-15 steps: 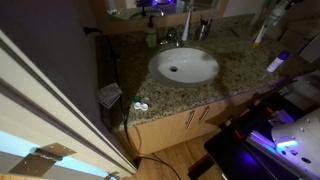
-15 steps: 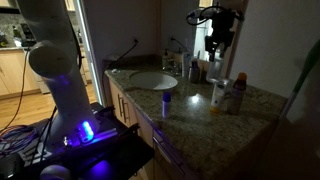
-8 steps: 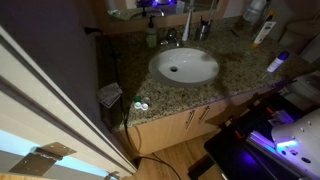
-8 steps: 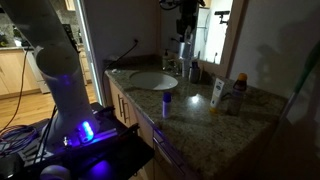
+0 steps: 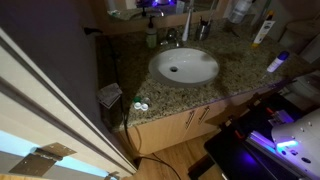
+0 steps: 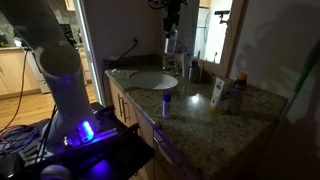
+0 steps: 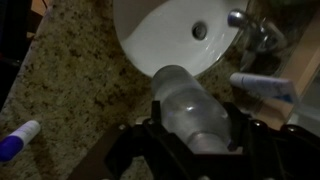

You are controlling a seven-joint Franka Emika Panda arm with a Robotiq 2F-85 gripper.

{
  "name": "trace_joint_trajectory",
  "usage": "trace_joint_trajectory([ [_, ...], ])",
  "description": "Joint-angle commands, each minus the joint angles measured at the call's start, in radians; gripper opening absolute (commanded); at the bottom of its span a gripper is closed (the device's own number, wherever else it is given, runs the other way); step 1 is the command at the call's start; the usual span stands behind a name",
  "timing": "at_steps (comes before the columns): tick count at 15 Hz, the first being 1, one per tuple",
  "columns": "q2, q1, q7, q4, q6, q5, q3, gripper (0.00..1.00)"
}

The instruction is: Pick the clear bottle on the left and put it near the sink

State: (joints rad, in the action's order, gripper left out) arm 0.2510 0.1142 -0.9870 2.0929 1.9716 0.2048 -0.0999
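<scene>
In an exterior view the sink [image 5: 184,66] was looked down on steeply from in front. In an exterior view the countertop [image 6: 190,112] was seen lengthwise from farther off. The sink, shared by all, was framed closely from above at the wrist.

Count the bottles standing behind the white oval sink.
2. A small yellowish-green pump bottle stands on one side of the metal faucet, a tall slim bluish-white bottle on the other. The clear plastic bottle in the fingers is held aloft, uncounted. Others may be hidden.

I have swung the gripper [image 6: 170,25] away from the bottles [image 6: 233,95] at the counter's far end; it now hangs high above the sink [image 6: 150,80]. The clear bottle [image 7: 190,105], clamped in its jaws, came along.
</scene>
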Motion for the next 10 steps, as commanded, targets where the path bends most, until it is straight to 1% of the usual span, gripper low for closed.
trace_joint_trajectory([
  [1, 0.081, -0.084, 0.028, 0.012, -0.023, 0.099, 0.092, 0.38],
  [2, 0.103, -0.112, 0.029, 0.006, -0.031, 0.134, 0.118, 0.38],
  [3, 0.111, -0.129, 0.061, -0.003, -0.038, 0.174, 0.121, 0.38],
  [4, 0.067, -0.098, 0.006, -0.003, -0.011, 0.119, 0.126, 0.63],
  [5, 0.087, -0.117, 0.007, -0.004, -0.015, 0.14, 0.143, 0.63],
  [7, 0.11, -0.126, 0.01, -0.004, -0.024, 0.149, 0.15, 0.63],
  [8, 0.112, -0.124, 0.018, -0.004, -0.025, 0.149, 0.146, 0.38],
  [9, 0.1, -0.137, 0.034, -0.005, -0.035, 0.174, 0.145, 0.38],
  [10, 0.091, -0.159, 0.046, -0.001, -0.022, 0.187, 0.166, 0.38],
])
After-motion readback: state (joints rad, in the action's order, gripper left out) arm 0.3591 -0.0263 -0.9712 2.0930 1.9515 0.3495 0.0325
